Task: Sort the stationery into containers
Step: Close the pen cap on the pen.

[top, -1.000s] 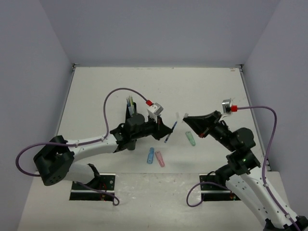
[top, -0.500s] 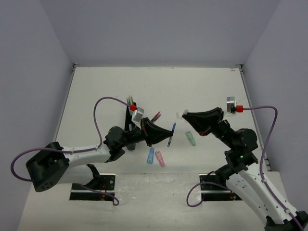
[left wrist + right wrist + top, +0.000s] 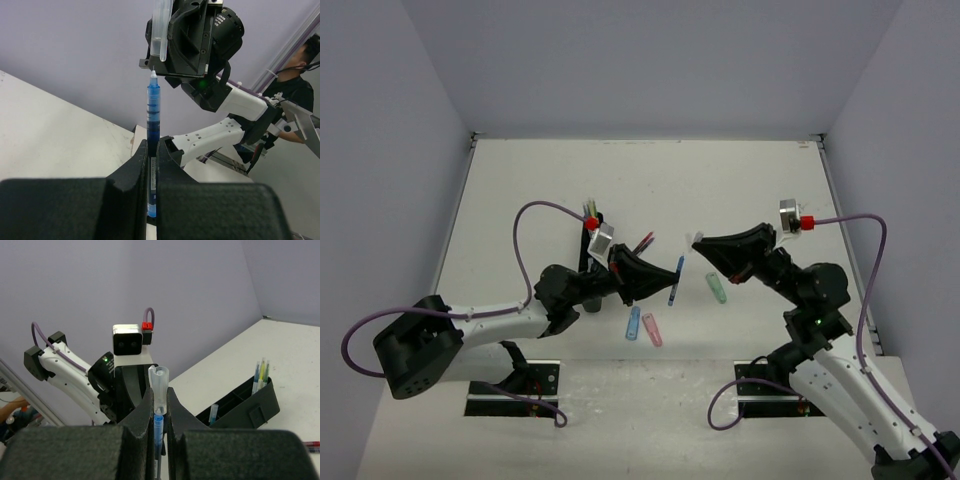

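My left pincer [image 3: 151, 150] is pinching a blue pen [image 3: 152, 130], my right pincer [image 3: 159, 395] a clear cap [image 3: 159, 382] just off its tip; pens [image 3: 261, 371] are standing in the organiser [image 3: 250, 405] behind my left pincer, loose pieces [image 3: 633, 323] lying unsorted beneath.

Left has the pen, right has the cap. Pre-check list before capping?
1. Left claw shut on blue pen: ok.
2. Right claw shut on clear cap: ok.
3. Pen tip bare and pointing toward the cap: ok.
4. Cap and tip apart, nothing between them: ok.
5. Cap in line with tip: cannot tell. The left wrist view shows the cap slightly to one side; the right wrist view shows them lined up.
6. Cap's open end facing the pen: cannot tell.
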Tool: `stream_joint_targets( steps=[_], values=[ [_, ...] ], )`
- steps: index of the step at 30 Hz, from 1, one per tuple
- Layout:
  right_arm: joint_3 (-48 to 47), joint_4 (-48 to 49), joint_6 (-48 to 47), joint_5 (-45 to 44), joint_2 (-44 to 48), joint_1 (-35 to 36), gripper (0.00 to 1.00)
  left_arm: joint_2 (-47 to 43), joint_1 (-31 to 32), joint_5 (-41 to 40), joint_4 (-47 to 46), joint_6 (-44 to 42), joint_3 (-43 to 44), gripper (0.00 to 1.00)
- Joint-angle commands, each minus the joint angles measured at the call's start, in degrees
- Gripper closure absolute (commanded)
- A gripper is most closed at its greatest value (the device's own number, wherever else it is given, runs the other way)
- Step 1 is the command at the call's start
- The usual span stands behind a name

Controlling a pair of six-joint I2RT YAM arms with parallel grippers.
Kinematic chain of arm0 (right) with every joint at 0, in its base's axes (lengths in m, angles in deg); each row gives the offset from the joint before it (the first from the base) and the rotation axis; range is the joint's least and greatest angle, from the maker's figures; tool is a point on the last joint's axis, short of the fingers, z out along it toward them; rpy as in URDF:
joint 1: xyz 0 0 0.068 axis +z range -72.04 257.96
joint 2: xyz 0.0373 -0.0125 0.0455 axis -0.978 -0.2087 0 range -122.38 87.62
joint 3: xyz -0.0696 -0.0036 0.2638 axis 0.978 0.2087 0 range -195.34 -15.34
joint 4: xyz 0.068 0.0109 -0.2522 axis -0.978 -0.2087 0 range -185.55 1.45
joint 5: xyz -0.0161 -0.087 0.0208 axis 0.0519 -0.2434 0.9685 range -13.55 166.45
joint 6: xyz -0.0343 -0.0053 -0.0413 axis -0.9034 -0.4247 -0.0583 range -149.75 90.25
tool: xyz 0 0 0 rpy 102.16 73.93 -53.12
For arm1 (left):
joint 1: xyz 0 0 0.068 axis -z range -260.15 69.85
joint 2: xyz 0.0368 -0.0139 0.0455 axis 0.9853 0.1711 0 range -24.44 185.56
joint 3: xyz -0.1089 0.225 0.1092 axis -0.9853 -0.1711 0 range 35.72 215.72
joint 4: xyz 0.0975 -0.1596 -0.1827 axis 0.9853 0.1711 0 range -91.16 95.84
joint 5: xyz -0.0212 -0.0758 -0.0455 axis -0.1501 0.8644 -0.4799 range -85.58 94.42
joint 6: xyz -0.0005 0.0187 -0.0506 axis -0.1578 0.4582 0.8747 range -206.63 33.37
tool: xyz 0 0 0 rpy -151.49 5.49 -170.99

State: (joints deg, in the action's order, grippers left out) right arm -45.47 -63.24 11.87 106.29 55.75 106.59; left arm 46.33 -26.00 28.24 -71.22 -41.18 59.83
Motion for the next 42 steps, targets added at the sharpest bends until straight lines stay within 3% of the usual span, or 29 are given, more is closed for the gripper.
stream_joint_targets(
  steps=[1, 11, 20, 42],
  values=[
    [-1.83, 1.91, 0.48, 2.39, -1.10, 0.85, 1.00, 0.05, 0.34, 1.09, -2.89, -0.33, 2.66, 1.00],
    [-2.90, 1.26, -0.34, 2.04, -3.20, 1.42, 1.00, 1.81, 0.34, 2.81, -2.80, 0.16, 3.76, 1.00],
    [-6.02, -3.21, -2.54, -1.92, 0.23, 1.42, 1.00, 2.51, 0.34, 2.41, -2.54, -0.08, 2.82, 1.00],
    [-4.15, -5.23, -4.23, 4.51, -2.97, 1.49, 1.00, 2.26, 0.34, 3.34, -1.32, -0.52, 4.70, 1.00]
  ],
)
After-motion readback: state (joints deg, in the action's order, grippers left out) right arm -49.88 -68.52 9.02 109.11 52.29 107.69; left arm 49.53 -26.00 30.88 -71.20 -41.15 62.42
